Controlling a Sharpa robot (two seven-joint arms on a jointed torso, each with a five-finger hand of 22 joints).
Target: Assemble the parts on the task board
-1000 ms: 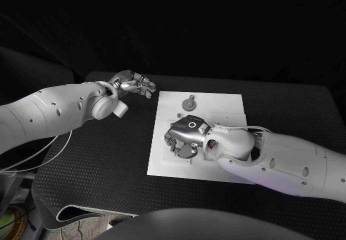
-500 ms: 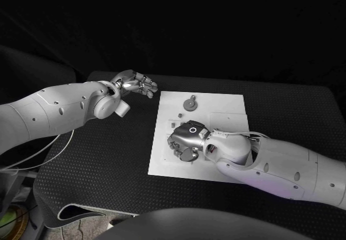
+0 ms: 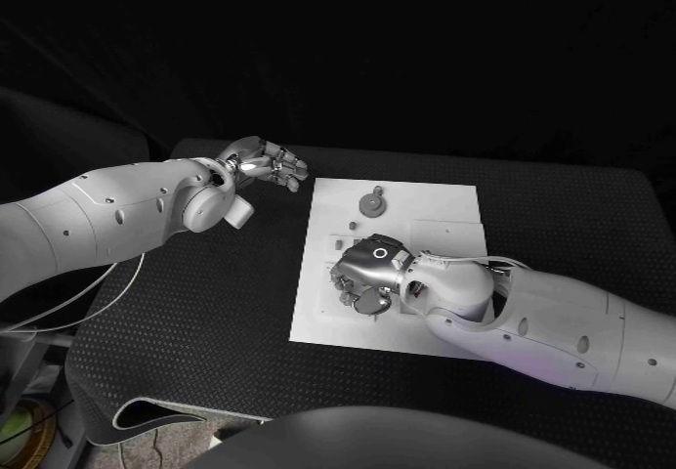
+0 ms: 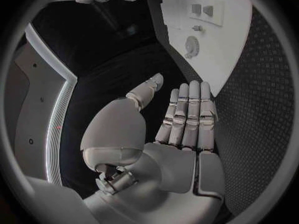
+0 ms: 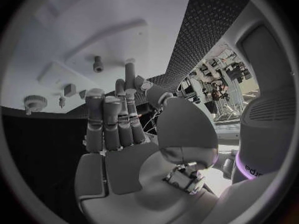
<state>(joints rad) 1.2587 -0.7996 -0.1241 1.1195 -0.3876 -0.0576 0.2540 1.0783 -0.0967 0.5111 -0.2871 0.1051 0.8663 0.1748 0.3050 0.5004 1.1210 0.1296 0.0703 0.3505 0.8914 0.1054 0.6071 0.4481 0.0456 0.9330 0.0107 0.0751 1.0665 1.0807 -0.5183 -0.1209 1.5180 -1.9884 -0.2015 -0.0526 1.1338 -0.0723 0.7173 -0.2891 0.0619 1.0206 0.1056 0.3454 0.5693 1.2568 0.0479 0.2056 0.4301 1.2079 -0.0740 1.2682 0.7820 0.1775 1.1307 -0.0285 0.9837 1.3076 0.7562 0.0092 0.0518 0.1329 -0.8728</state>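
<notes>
The white task board (image 3: 440, 207) lies in the middle of the black table. A round toothed part (image 3: 370, 202) sits near its far edge; it is also seen as the toothed part (image 4: 192, 46) and as the toothed part (image 5: 35, 102). A small peg (image 5: 97, 63) stands in the board (image 5: 93, 25). My right hand (image 3: 369, 274) hovers low over the board's middle, fingers curled, with nothing seen in it. My left hand (image 3: 268, 164) is held flat and open above the table, just off the board's far left corner.
Small block-like pieces (image 4: 202, 10) sit on the board (image 4: 227, 40) on the near side of the toothed part. Two small pieces (image 5: 67, 90) lie near my right hand's fingertips. Bare black table (image 3: 197, 293) stretches left of the board, with another strip on its right.
My right hand has slid a little toward the board's near edge, uncovering small pieces by the toothed part. The left hand has not moved.
</notes>
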